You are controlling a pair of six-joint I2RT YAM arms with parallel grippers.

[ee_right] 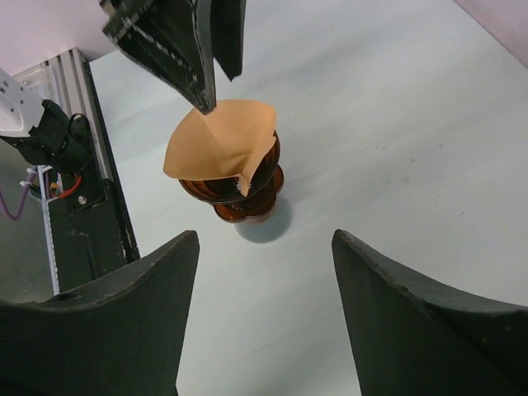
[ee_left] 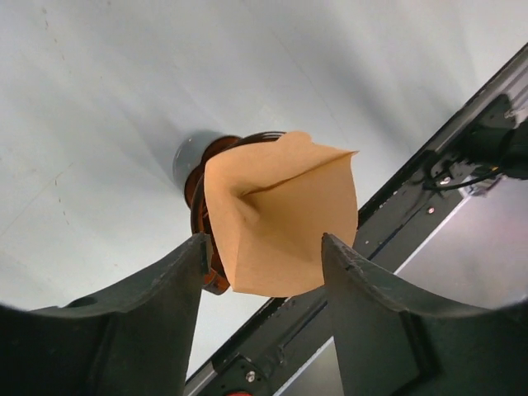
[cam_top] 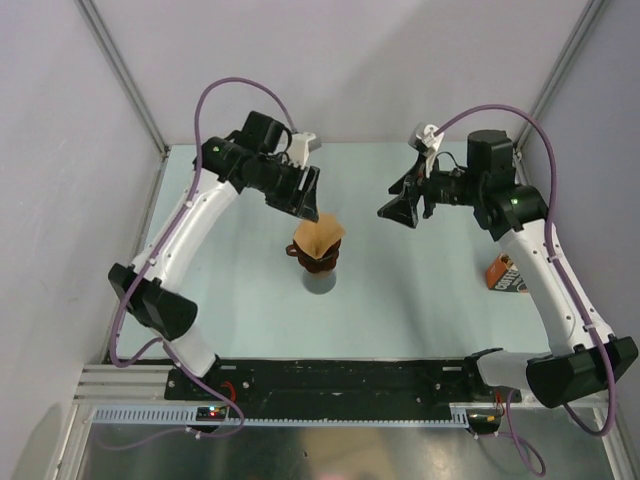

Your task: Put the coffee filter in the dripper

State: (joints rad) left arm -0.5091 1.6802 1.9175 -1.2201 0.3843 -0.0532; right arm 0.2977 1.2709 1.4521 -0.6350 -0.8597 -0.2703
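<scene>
Thin tan paper coffee filter (cam_top: 318, 237) sits in dark red-brown plastic dripper (cam_top: 314, 263), frame centre on pale desk (cam_top: 420, 310), but lopsided. Left hand (cam_top: 306, 206) open just above; right hand (cam_top: 402, 213) open, empty, further right. Nearly done; prob. needs seating.

A grey round beaker (cam_top: 322, 285) stands in the middle of the pale table (cam_top: 420, 300); an orange-brown printed bag (cam_top: 503, 272) lies near its right edge.

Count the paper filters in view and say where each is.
1. The filter sits loosely atop the dripper at mid-table, under the left gripper. No other shows, though one nested inside would be hidden.
</scene>
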